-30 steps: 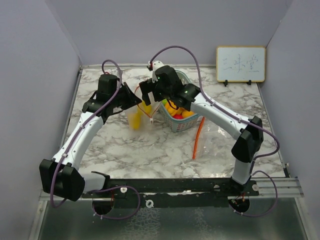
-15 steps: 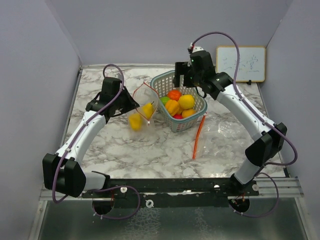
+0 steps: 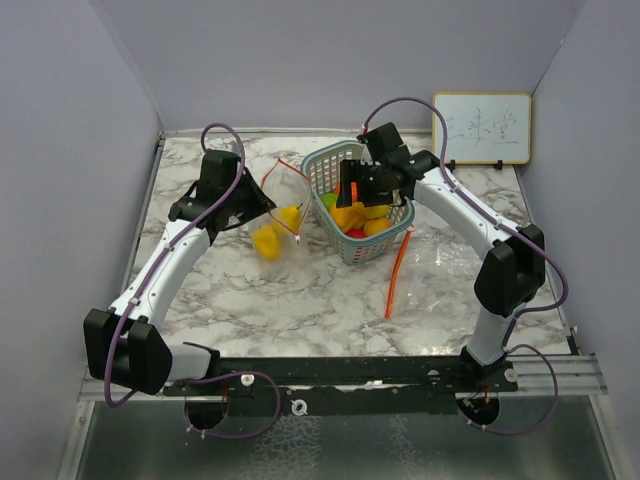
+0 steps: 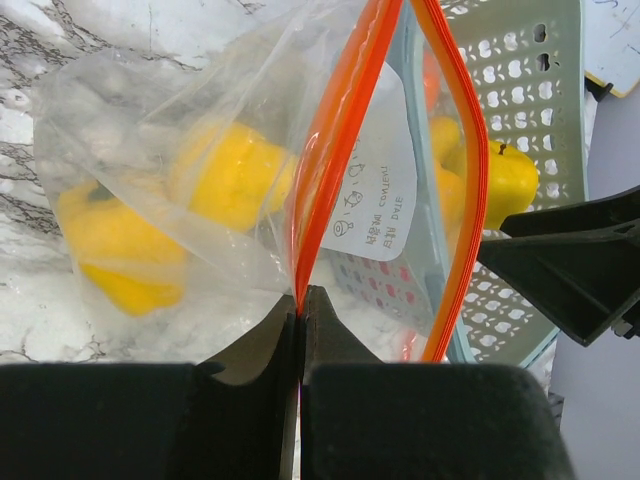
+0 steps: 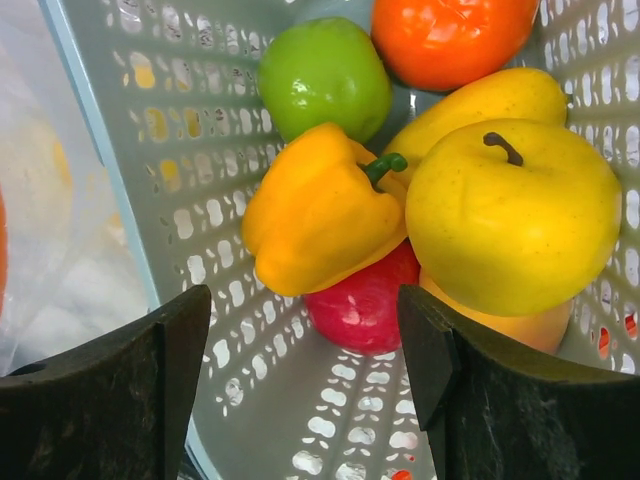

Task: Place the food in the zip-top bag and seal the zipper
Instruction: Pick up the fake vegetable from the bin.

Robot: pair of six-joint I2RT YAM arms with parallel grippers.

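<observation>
A clear zip-top bag point(image 3: 280, 215) with an orange zipper point(image 4: 330, 150) stands open left of the pale blue basket point(image 3: 330, 165). Two yellow toy foods point(image 4: 235, 175) lie inside it. My left gripper point(image 4: 300, 310) is shut on the bag's zipper edge and holds it up. My right gripper point(image 5: 305, 400) is open inside the basket, above a yellow pepper point(image 5: 315, 215), a yellow apple point(image 5: 510, 215), a red fruit point(image 5: 365, 305), a green fruit point(image 5: 325, 75) and an orange fruit point(image 5: 450, 35). It holds nothing.
A second clear bag with an orange zipper point(image 3: 396, 275) lies flat on the marble table right of the basket. A small whiteboard point(image 3: 481, 128) leans on the back wall at the right. Grey walls close in the left, back and right.
My right gripper has left the bag mouth, swung out to the right, then come down into the basket. A second yellow food now lies in the bag. The left gripper has kept its hold.
</observation>
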